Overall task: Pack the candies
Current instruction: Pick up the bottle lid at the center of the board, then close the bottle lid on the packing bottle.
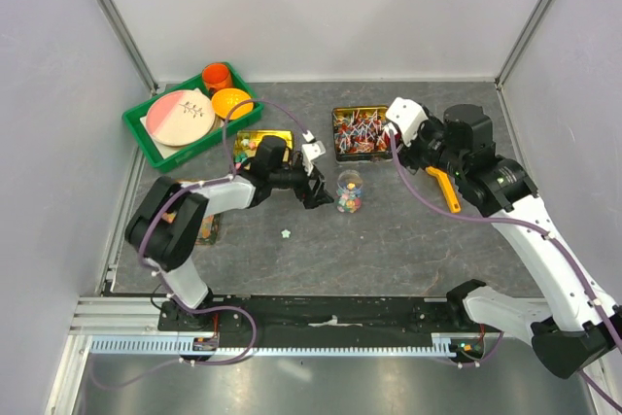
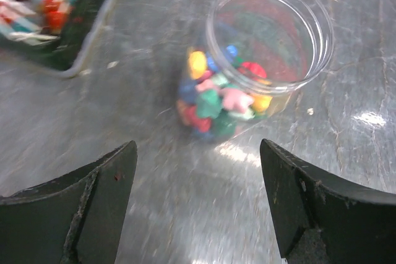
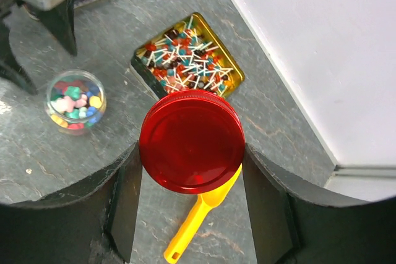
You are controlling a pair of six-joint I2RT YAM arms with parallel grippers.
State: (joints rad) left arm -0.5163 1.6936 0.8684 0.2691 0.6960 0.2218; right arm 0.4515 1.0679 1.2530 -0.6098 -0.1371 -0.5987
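Observation:
The candies [image 2: 223,100], small pastel star-like pieces, fill the lower part of a clear open jar [image 2: 266,60] that stands upright mid-table [image 1: 349,191]. My left gripper [image 2: 198,202] [image 1: 321,198] is open and empty, low over the table just left of the jar. My right gripper [image 3: 190,153] is shut on a red round lid [image 3: 192,140] and holds it above the table, right of the jar [image 3: 75,102]; in the top view it [image 1: 401,143] hangs by the lollipop tin. One loose green candy [image 1: 287,233] lies on the table in front of the left gripper.
A tin of lollipops [image 1: 360,133] sits behind the jar. A yellow scoop [image 3: 198,214] lies under the lid. A second tin [image 1: 260,143] is behind my left arm. A green tray [image 1: 146,138] with a plate, cup and bowl stands at the back left.

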